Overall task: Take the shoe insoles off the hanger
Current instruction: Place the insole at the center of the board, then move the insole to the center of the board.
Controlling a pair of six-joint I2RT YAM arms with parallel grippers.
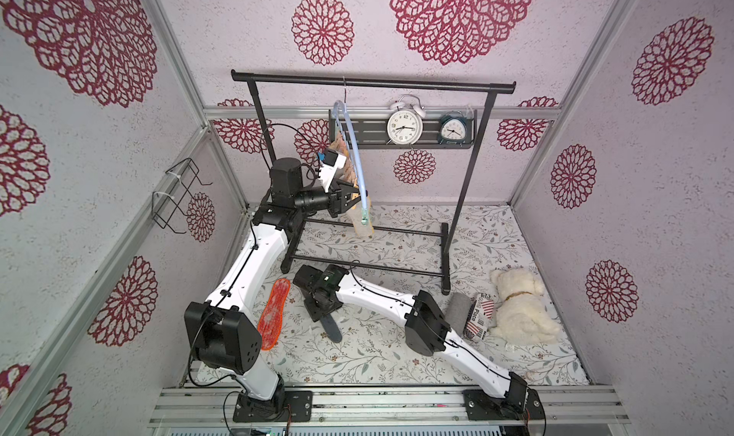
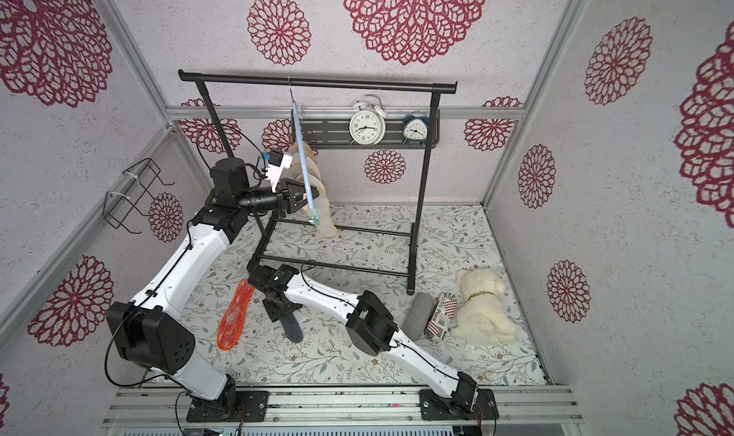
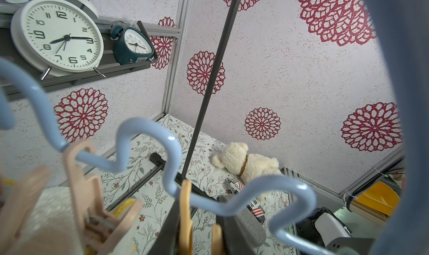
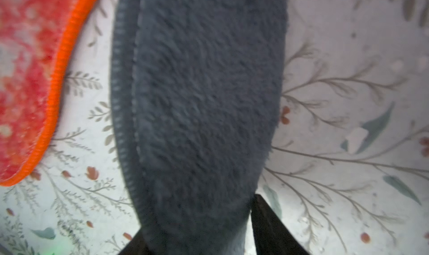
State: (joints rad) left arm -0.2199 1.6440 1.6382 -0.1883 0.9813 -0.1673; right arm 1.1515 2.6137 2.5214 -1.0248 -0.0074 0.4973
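Insoles are in two places. Two lie flat on the table (image 1: 357,358): the red insole (image 1: 273,315) by the left arm, and the grey insole (image 1: 333,330) near it, not touching. In the right wrist view the grey insole (image 4: 197,102) fills the middle and the red insole (image 4: 27,79) sits at one side, with a strip of table between them. The right gripper (image 1: 323,315) points down over the middle of the grey insole. Its jaws are open, one on each side of the insole, and a thin gap shows beside one finger (image 4: 267,228).

The yellow insoles (image 1: 363,225) hang from the hanger (image 1: 354,144), which hooks on the top bar of the rack (image 1: 397,83). They hang above the table, near the back wall. The left gripper (image 1: 351,197) is up at the low end of the hanger. Its jaws are closed on an orange peg (image 2: 304,198) there. In the left wrist view the wavy bar (image 3: 148,130) of the hanger runs across, with pegs (image 3: 92,195) hanging from it.
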